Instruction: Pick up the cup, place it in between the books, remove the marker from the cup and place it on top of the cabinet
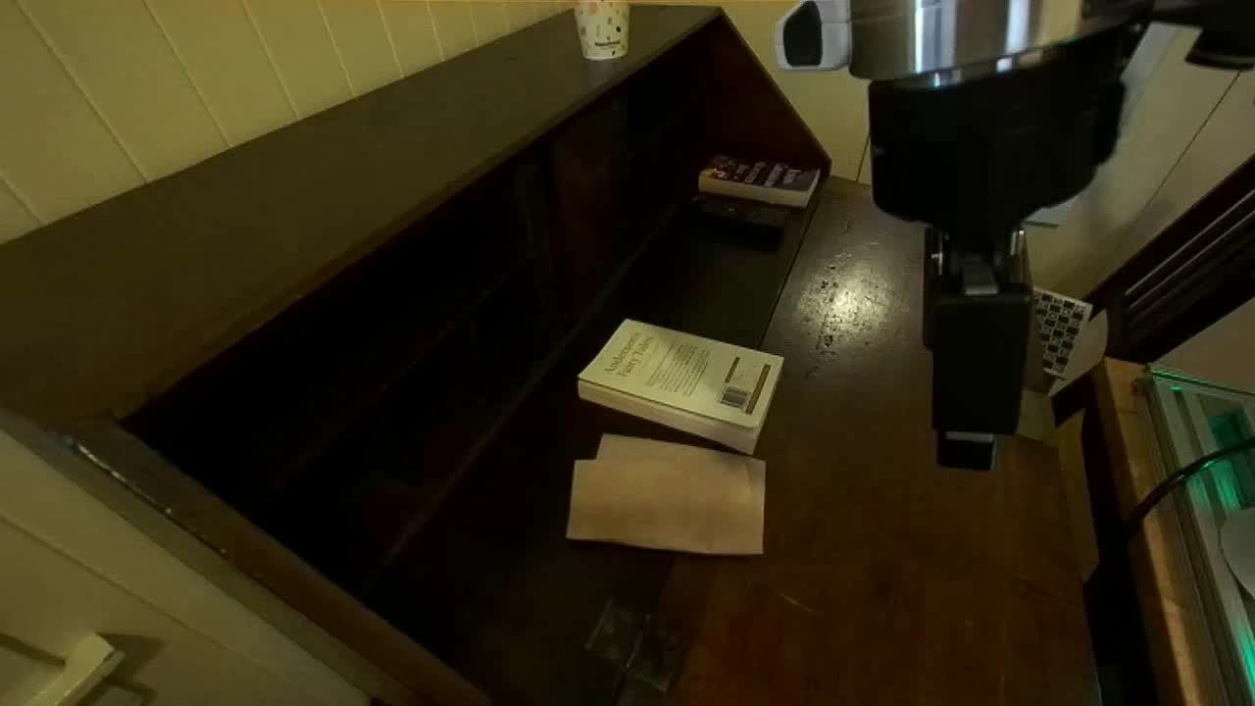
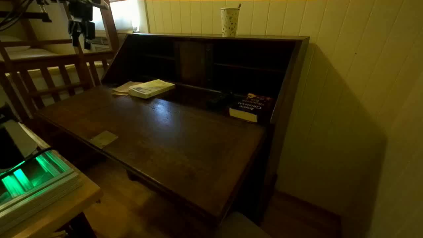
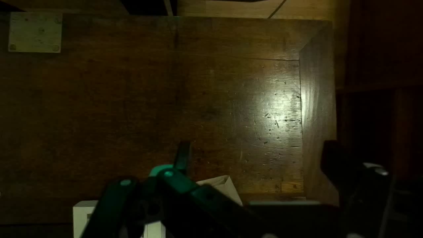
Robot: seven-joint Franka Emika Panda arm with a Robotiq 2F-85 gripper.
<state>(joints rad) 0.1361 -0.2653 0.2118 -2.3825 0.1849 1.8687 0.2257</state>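
Note:
The white speckled cup [image 1: 601, 31] stands upright on the flat top of the dark brown cabinet [image 2: 185, 35]. A short dark end of the marker [image 2: 239, 6] pokes above the cup's rim in an exterior view. The thick white book [image 1: 681, 382] and the flat tan one [image 1: 667, 498] lie side by side on the fold-down desk surface. A dark-covered book [image 2: 250, 107] with pale pages lies at the opposite end. My gripper [image 1: 968, 451], also seen in an exterior view [image 2: 81, 45], hangs above the desk, away from the cup. Its fingers [image 3: 257, 154] are spread with nothing between them.
A dark object [image 2: 220, 99] lies beside the dark book. The cabinet's open shelves [image 2: 249, 54] lie behind the books under the top. A metal plate [image 2: 104, 139] sits in the desk's front edge. A wooden bed frame [image 2: 62, 76] and a green-lit table [image 2: 39, 178] stand nearby.

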